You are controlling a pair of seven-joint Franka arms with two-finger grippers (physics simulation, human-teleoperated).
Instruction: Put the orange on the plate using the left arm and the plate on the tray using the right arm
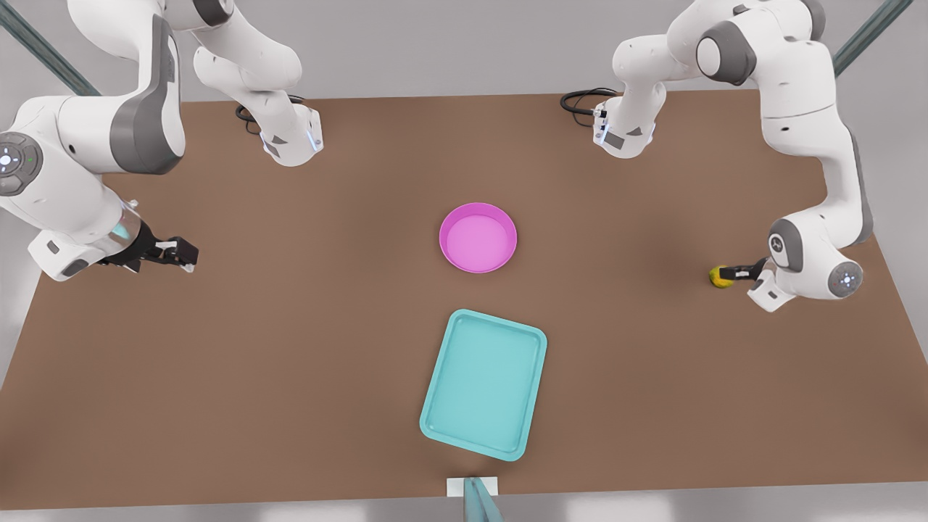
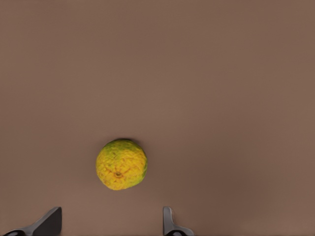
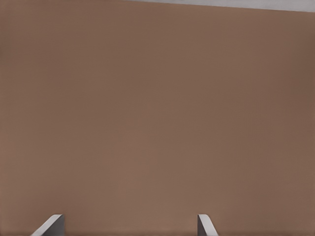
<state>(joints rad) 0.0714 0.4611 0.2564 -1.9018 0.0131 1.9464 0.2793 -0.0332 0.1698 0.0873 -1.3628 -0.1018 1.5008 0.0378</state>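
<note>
Nearest the camera, the tray (image 1: 483,384) lies empty on the brown table (image 1: 290,377), tilted slightly. Just beyond the tray sits the plate (image 1: 478,238), also empty, apart from it. Well off to the plate's side at the front view's right, the orange (image 1: 719,276) rests on the table; the left gripper (image 1: 734,275) is right at it, fingers (image 2: 47,223) spread wide, not gripping. Far from the plate on the opposite side, the right gripper (image 1: 185,254) hangs over bare table, fingers (image 3: 51,225) wide apart.
</note>
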